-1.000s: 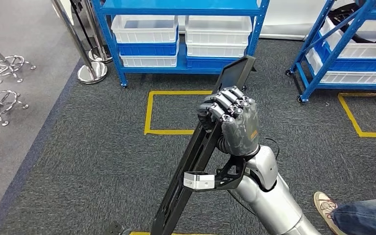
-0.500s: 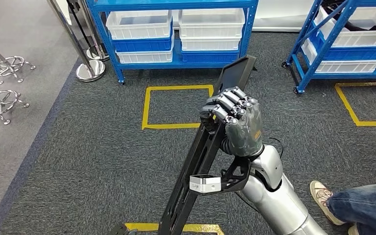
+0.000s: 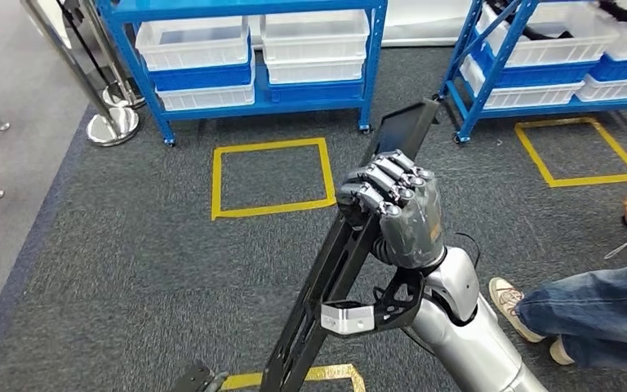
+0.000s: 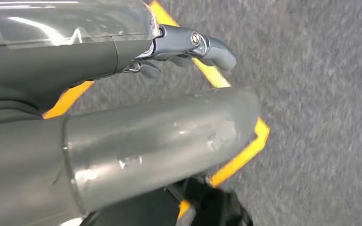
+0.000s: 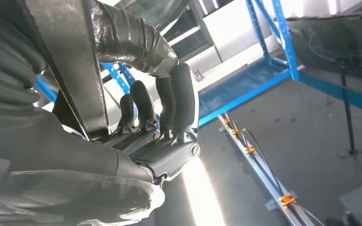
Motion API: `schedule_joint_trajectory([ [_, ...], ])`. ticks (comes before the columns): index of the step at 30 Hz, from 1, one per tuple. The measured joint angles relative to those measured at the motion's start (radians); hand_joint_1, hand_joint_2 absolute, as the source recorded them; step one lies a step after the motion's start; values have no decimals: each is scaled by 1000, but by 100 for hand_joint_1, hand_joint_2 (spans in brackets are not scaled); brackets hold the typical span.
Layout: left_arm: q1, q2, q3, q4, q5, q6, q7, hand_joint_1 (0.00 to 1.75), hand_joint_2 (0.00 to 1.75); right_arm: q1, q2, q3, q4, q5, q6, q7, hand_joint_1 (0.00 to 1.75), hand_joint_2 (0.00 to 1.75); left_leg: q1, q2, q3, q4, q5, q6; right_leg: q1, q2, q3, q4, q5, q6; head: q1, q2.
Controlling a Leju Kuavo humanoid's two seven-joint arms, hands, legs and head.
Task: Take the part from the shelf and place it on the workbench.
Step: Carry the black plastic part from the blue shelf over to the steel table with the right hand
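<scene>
The right hand (image 3: 396,214) has its fingers wrapped tight round the long black part (image 3: 339,265), carrying it tilted above the grey carpet, well clear of the blue shelf (image 3: 249,49). This looks like the carrying step; next comes finding the counter and lowering the part flat. The left hand (image 4: 188,44) seems curled and idle, though the view is poor.

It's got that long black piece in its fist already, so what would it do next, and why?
Probably keep turning away from the shelves while holding on. The right hand grips the long black part at a slant, its fingers wrapped around it, and no workbench is visible, just carpet with yellow floor squares. A person's leg is close on the right, so it should swing carefully.
</scene>
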Motion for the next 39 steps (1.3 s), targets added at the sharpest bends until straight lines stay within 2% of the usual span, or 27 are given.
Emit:
schedule_joint_trajectory([
  [2,1,-1,-2,0,3,1,0,0,0,3,-2,0,-1,-2,1,0,175,175,-1,23,-1,0,0,3,-1,-27,-64,120,-53,8,0,0],
  [3,3,-1,-4,0,5,1,0,0,0,6,-4,0,-1,-3,1,0,175,175,-1,34,-3,3,-2,3,-3,-31,-86,161,-61,12,0,0],
  [4,4,-1,-5,0,6,1,0,0,0,9,-5,0,-1,-4,0,0,175,175,0,46,-4,7,-5,1,-7,-35,-92,169,-51,16,0,0],
  [5,5,-1,-7,0,8,2,0,0,0,10,-7,0,-2,-6,0,1,175,175,1,57,-4,13,-9,-2,-10,-41,-78,139,-24,20,0,0],
  [6,6,-1,-9,0,10,4,2,0,0,11,-8,-1,-3,-8,-2,1,175,175,2,67,-5,21,-15,-7,-13,-54,-48,81,11,23,0,0],
  [7,6,0,-10,0,11,7,4,0,0,12,-9,-2,-5,-10,-3,1,175,175,2,76,-7,30,-22,-13,-12,-74,-18,23,34,24,0,0],
  [8,8,2,-11,0,12,9,6,0,0,15,-9,-4,-8,-11,-5,1,175,175,0,84,-9,42,-31,-20,-11,-87,4,-22,49,19,0,0],
  [10,12,5,-13,0,13,12,10,0,0,22,-10,-9,-15,-13,-7,1,175,175,-4,98,-13,55,-41,-32,-4,-93,12,-49,48,2,-1,0],
  [12,14,6,-16,0,13,13,11,0,0,28,-11,-14,-20,-13,-9,1,175,175,-2,108,-12,59,-46,-42,-3,-71,7,-49,51,-13,-1,0],
  [14,13,8,-18,0,13,14,11,0,0,31,-11,-19,-26,-11,-12,1,175,175,3,80,-25,93,-76,-50,-5,-54,5,-50,55,-24,-1,0],
  [16,14,9,-23,0,13,15,12,0,0,34,-10,-21,-30,-7,-15,1,175,175,5,37,-72,202,-141,-52,-4,-36,3,-51,58,-32,-1,0],
  [17,16,11,-25,0,12,16,12,0,0,36,-10,-21,-30,-3,-16,1,175,175,5,26,-105,271,-171,-50,-1,-26,1,-51,59,-35,-1,0],
  [18,17,12,-27,0,12,16,12,0,0,39,-9,-21,-30,0,-17,1,175,175,4,21,-132,324,-187,-47,3,-14,-1,-51,61,-37,-1,0],
  [19,17,15,-29,0,12,16,11,0,0,42,-9,-21,-31,4,-18,1,175,175,3,18,-144,346,-185,-43,6,-1,-2,-51,62,-39,-1,0],
  [20,18,18,-30,0,13,17,11,0,0,45,-8,-21,-31,7,-18,1,175,175,1,15,-137,328,-162,-36,9,11,-1,-50,63,-40,-1,0],
  [21,18,22,-31,0,14,17,9,0,0,46,-6,-21,-33,11,-18,2,175,175,-2,6,-113,274,-126,-28,11,24,0,-50,64,-40,-1,0],
  [23,19,33,-32,0,17,20,4,0,0,45,2,-21,-39,24,-15,5,175,175,-9,-38,-51,139,-63,-9,10,47,2,-51,67,-38,-1,0],
  [25,21,45,-32,0,22,24,0,0,0,45,13,-21,-41,37,-10,16,175,175,-15,-69,-20,71,-46,3,3,69,-3,-53,73,-28,-1,0],
  [27,23,54,-32,0,26,27,-3,0,0,48,21,-21,-42,49,-3,27,175,175,-15,-55,-11,52,-39,11,-2,87,-6,-60,83,-15,-1,0],
  [28,24,57,-32,0,26,27,-4,0,0,49,22,-21,-43,53,-2,31,175,175,-14,-43,-5,37,-30,12,-1,74,-8,-59,82,-11,-1,0],
  [29,25,58,-32,0,26,27,-5,0,0,49,23,-21,-44,56,-2,33,175,175,-12,-30,1,21,-20,15,2,49,-15,-47,70,-8,-1,0],
  [31,29,59,-33,0,25,26,-5,0,0,51,24,-21,-45,58,-3,37,175,175,-12,-4,6,3,-8,16,4,-13,-52,32,15,-4,0,0],
  [33,33,59,-36,0,23,22,-5,0,0,59,24,-21,-45,59,-4,40,175,175,-13,23,0,6,-9,17,-1,-31,-102,142,-38,6,0,0],
  [34,33,58,-38,0,23,18,-6,0,0,64,24,-22,-45,59,-5,41,175,175,-12,38,-3,9,-10,15,-4,-34,-113,168,-42,11,0,0],
  [35,30,56,-41,0,22,13,-6,0,0,68,23,-22,-46,59,-5,41,175,175,-11,51,-6,14,-12,13,-6,-39,-105,159,-29,16,0,0],
  [37,22,50,-48,0,22,3,-4,0,0,71,23,-25,-48,57,-5,42,175,175,-8,76,-12,30,-21,3,-10,-66,-41,50,21,23,0,0],
  [39,12,46,-54,-1,22,-1,-2,0,0,73,22,-28,-51,54,-5,41,175,175,-9,94,-17,49,-34,-10,-5,-96,11,-40,48,14,0,0],
])
